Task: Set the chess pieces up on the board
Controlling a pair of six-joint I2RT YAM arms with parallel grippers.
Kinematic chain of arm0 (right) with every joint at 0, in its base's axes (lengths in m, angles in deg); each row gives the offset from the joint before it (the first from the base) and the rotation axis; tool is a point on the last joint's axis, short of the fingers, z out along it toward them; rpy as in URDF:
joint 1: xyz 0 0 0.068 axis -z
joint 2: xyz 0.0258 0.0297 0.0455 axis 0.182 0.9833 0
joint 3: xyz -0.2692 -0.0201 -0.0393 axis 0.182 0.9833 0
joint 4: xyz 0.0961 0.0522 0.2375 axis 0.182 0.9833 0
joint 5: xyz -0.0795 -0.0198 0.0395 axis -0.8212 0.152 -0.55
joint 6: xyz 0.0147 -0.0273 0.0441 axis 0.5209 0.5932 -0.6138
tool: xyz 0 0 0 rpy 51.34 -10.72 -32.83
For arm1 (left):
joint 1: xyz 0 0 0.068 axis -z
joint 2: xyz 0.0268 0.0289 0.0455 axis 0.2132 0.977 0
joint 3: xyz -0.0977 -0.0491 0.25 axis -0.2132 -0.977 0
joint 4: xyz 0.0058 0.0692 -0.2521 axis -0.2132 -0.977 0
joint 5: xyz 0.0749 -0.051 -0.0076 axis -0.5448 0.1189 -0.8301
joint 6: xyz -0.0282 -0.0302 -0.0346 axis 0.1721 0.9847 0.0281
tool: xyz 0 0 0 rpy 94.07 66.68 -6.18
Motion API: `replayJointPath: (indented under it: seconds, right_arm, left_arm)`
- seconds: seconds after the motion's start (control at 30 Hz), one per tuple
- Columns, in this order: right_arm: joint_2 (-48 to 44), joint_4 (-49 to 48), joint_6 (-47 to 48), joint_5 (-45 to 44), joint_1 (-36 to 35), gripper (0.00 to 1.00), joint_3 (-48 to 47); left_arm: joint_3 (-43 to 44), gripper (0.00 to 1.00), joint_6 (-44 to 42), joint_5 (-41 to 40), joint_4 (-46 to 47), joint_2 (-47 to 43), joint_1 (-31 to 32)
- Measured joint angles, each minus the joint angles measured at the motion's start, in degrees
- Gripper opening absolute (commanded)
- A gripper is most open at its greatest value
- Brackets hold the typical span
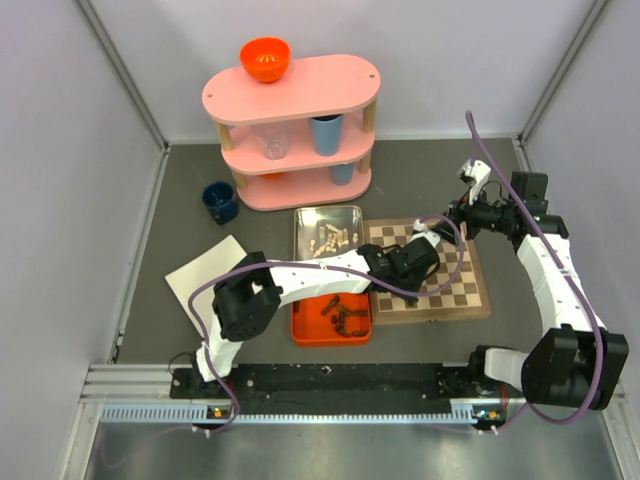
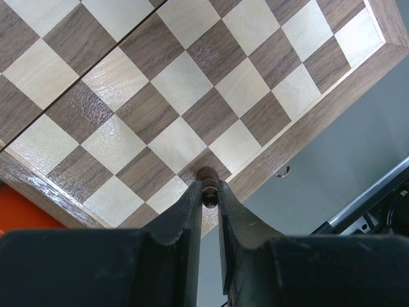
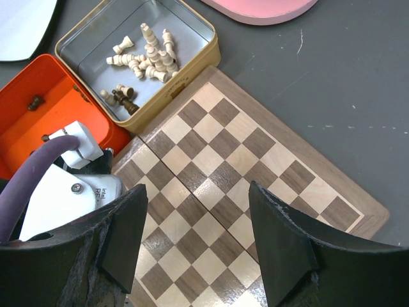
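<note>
1. Left end effector (image 2: 208, 192): fingers pressed narrowly together, pinching a dark piece (image 2: 206, 174). The piece stands directly under the tips on a dark square in the outermost row of the board (image 2: 185, 83), just inside the wooden border.
2. Hazard at release: the piece is small. If one finger drags on it while parting, or the lift is off vertical, it could tip and roll over the border onto the surface (image 2: 345, 160) just beyond the tips.
3. Right end effector (image 3: 201, 246): fingers spread wide, nothing between them, hovering above the board. The left arm (image 3: 70, 198) lies just beside its left finger, so a careless swing could bump the two together.
4. Supply: pale pieces (image 3: 150, 54) lie in the tin (image 3: 211, 48), ahead and left of the right end effector.
</note>
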Motion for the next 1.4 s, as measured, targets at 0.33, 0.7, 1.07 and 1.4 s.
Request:
replayJointPath:
  seconds: [0.33,0.7,1.07,1.4]
  right_arm:
    - [0.04,0.0,0.02,0.0,0.02,0.65,0.0]
    - [0.04,0.02,0.0,0.04,0.13,0.65,0.0]
    - [0.09,0.2,-0.02,1.22,0.61,0.65,0.0]
    - [0.07,0.24,0.44,4.79,3.28,0.65,0.0]
  left_arm:
    - [0.11,0.35,0.0,0.0,-0.11,0.13,0.0]
    - [0.31,0.62,0.07,0.33,-0.22,0.13,0.07]
    - [-4.46,0.81,-1.14,1.53,4.15,-4.35,0.42]
    - [-23.52,0.92,-5.95,-1.79,13.64,-29.49,0.52]
